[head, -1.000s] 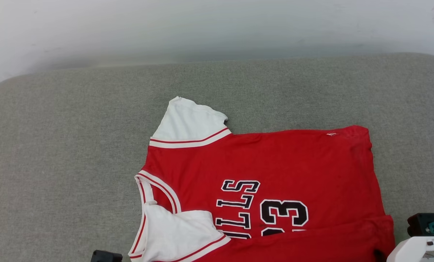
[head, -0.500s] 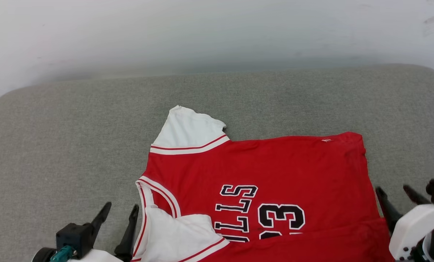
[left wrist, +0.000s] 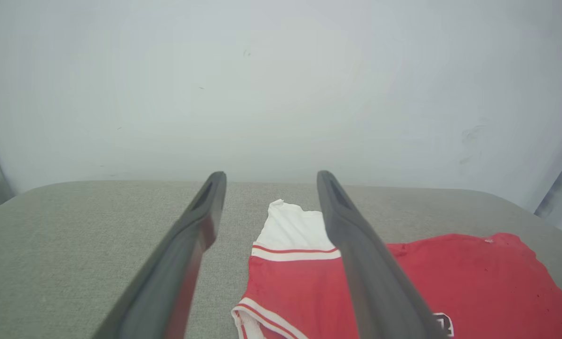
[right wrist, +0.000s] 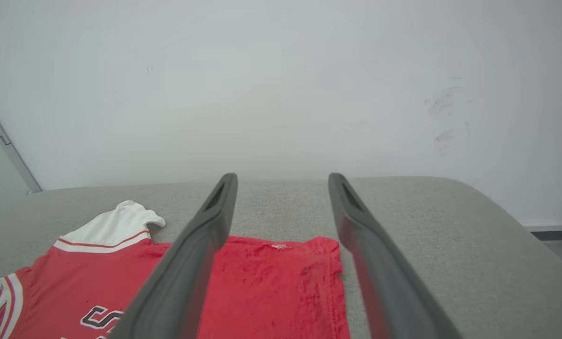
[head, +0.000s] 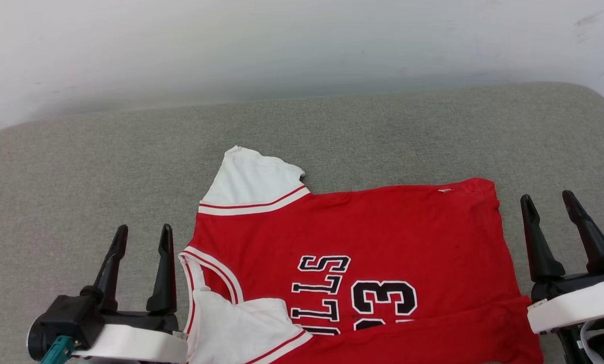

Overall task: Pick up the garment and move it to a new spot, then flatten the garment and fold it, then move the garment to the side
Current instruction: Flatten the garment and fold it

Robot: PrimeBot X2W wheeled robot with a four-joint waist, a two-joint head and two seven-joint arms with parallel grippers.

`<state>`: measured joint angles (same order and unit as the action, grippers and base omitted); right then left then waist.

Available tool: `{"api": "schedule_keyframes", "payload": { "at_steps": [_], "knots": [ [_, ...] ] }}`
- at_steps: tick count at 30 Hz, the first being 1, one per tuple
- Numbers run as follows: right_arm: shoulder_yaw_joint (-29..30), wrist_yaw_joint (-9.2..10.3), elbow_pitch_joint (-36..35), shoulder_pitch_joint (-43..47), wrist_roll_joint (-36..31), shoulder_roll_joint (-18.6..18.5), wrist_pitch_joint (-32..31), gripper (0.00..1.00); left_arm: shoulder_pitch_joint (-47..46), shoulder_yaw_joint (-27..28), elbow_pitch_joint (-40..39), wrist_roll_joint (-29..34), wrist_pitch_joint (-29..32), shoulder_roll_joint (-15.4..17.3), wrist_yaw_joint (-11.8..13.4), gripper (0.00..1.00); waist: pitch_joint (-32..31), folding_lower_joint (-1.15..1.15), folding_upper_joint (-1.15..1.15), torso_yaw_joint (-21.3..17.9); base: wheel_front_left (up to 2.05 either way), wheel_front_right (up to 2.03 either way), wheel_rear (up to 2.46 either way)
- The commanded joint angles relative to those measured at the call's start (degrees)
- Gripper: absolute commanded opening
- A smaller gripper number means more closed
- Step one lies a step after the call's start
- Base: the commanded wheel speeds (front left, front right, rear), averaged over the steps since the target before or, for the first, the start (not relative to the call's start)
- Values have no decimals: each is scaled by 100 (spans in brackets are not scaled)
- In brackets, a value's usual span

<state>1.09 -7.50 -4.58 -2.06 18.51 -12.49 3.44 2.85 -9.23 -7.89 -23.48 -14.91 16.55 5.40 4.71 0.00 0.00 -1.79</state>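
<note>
The garment (head: 373, 232), a red jersey with white sleeves and black lettering, lies on the grey cushion with its near edge folded over onto the chest, neck toward the left. My left gripper (head: 142, 233) stands open just left of the neck, holding nothing. My right gripper (head: 549, 199) stands open just right of the hem, apart from the cloth. Between the left fingers in the left wrist view I see the far white sleeve (left wrist: 293, 230) beyond the tips. The right wrist view has the garment's (right wrist: 271, 287) hem corner between and below the fingers.
The grey cushion (head: 79, 167) stretches left of and behind the garment, with rounded far corners. A pale wall (head: 302, 45) rises straight behind it. A vertical frame edge (right wrist: 8, 146) shows at the left of the right wrist view.
Both grippers have opened, let go of the garment's folded edge and risen into view at its two sides. The garment stays flat where it lay; the head camera has shifted a little.
</note>
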Motion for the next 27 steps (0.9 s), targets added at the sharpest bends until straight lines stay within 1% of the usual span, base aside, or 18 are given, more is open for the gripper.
{"api": "schedule_keyframes", "payload": {
  "at_steps": [1, 3, 6, 8, 9, 10, 14, 18, 21, 23, 27],
  "knots": [
    [-13, 3, 29, -61, -41, 60, 163, 100, 63, 75, 3, 96, -36, -105, -107, 100, 31, 0, 0, -32, 0, 0, 0],
    [-47, 3, 54, -105, -135, 92, 418, 100, 47, 165, 35, 249, -32, -210, -296, 100, 68, 0, 0, -80, 0, 0, 0],
    [-116, 3, 137, -132, -203, 190, 636, 100, -104, 252, 106, 407, -33, -347, -544, 100, 180, 0, 0, -156, 0, 0, 0],
    [-146, 3, 184, -187, -230, 224, 711, 100, -216, 275, 219, 451, -32, -381, -691, 100, 279, 0, 0, -218, 0, 0, 0],
    [-169, 3, 204, -222, -225, 246, 735, 100, -241, 262, 379, 365, -17, -400, -754, 100, 335, 0, 0, -257, 0, 0, 0],
    [-202, 3, 215, -253, -231, 254, 751, 100, -314, 227, 521, 354, 78, -348, -807, 100, 401, 0, 0, -302, 0, 0, 0],
    [-310, 3, 263, -395, -243, 291, 787, 100, -875, 114, 802, 480, 499, -8, -961, 100, 738, 0, 0, -529, 0, 0, 0],
    [-426, 3, 366, -537, -167, 354, 779, 100, -1570, -65, 893, 488, 1212, 489, -1144, 100, 1081, 0, 0, -773, 0, 0, 0],
    [-564, 3, 398, -685, -124, 355, 785, 100, -2163, -242, 937, 301, 2008, 946, -1240, 100, 1371, 0, 0, -995, 0, 0, 0],
    [-617, 3, 440, -766, -109, 367, 819, 100, -2609, -380, 999, 48, 2579, 1248, -1272, 100, 1545, 0, 0, -1140, 0, 0, 0],
    [-748, 3, 557, -948, -39, 452, 921, 100, -3489, -838, 1187, -467, 3856, 1993, -1284, 100, 1863, 0, 0, -1425, 0, 0, 0]
  ]
}}
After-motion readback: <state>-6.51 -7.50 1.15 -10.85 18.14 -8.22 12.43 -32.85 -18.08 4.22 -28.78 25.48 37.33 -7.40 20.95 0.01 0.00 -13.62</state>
